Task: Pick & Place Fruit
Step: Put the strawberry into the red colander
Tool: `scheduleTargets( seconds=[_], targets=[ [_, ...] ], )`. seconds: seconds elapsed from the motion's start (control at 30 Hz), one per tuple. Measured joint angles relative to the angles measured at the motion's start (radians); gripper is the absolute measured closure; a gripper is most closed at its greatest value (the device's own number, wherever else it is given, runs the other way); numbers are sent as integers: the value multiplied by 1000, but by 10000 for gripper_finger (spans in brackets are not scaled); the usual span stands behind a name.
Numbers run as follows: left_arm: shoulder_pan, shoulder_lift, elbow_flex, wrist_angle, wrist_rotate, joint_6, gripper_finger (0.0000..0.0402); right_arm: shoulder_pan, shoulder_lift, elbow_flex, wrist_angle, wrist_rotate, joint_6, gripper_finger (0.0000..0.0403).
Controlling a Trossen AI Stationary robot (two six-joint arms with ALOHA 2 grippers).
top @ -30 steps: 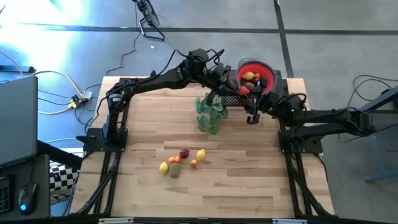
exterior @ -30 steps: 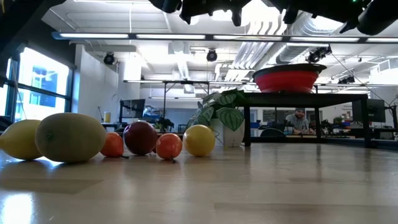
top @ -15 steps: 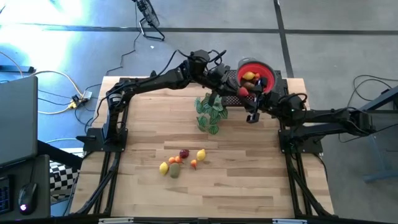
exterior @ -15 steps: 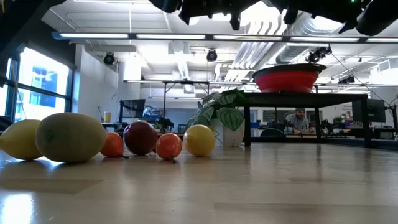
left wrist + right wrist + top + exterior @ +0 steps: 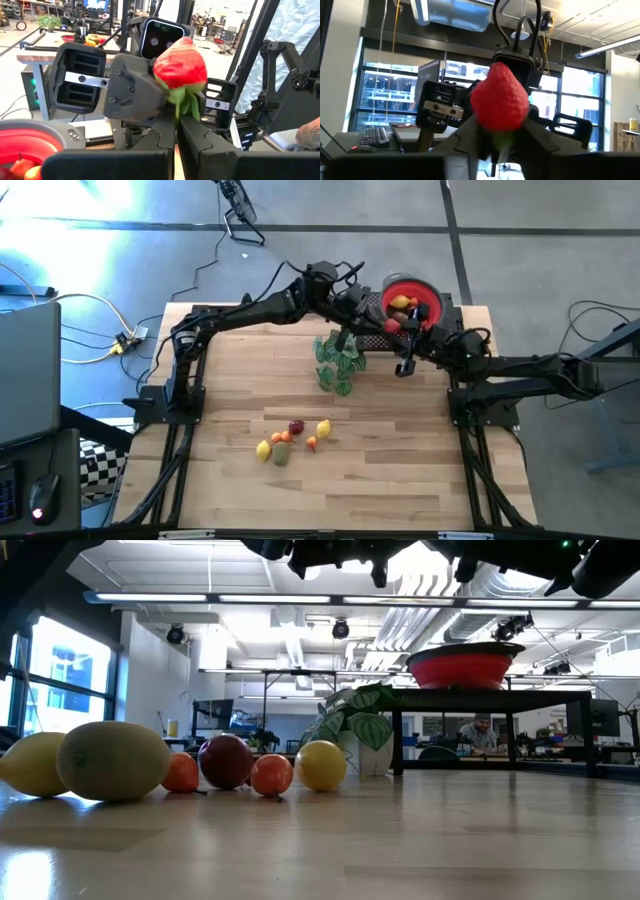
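Red strawberry (image 5: 181,67) sits in mid-air at upper centre-right of the high view, just beside the red bowl (image 5: 385,288), with both claws on it. The left gripper (image 5: 177,122) has its jaws pinched together on the green leaves under the berry. The right gripper (image 5: 501,137) faces it from the other side, jaws narrow, one finger against each flank of the berry.

I note a lemon (image 5: 399,302) and red and orange pieces lying in the bowl, at the top edge of the table (image 5: 400,470). The plant sprig (image 5: 340,362) stands left of and below the two claws.

The loose fruit group (image 5: 290,440) lies lower centre of the table, well apart from the arms: two lemons, a brown-green piece (image 5: 113,760), a dark red piece (image 5: 226,760) and small orange ones.
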Motion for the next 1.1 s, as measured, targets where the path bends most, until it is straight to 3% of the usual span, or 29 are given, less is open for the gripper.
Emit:
scheduleTargets(
  seconds=[0.2, 0.47, 0.77, 0.93, 1.1],
  targets=[
    [1, 0, 0, 1, -4, 0, 401, 0, 0, 0, 17, -1, -3, 360],
    [2, 0, 0, -1, -3, 0, 401, 0, 0, 0, 22, -3, -6, 394],
    [2, 0, 0, -2, -3, -7, 397, 0, 0, 0, 22, -3, -7, 399],
    [2, 0, 0, -2, -32, -10, 367, 0, 0, 0, 26, 4, -7, 399],
    [0, 0, 0, -2, -33, -10, 302, 0, -1, 1, 27, 7, -8, 399]
  ],
)
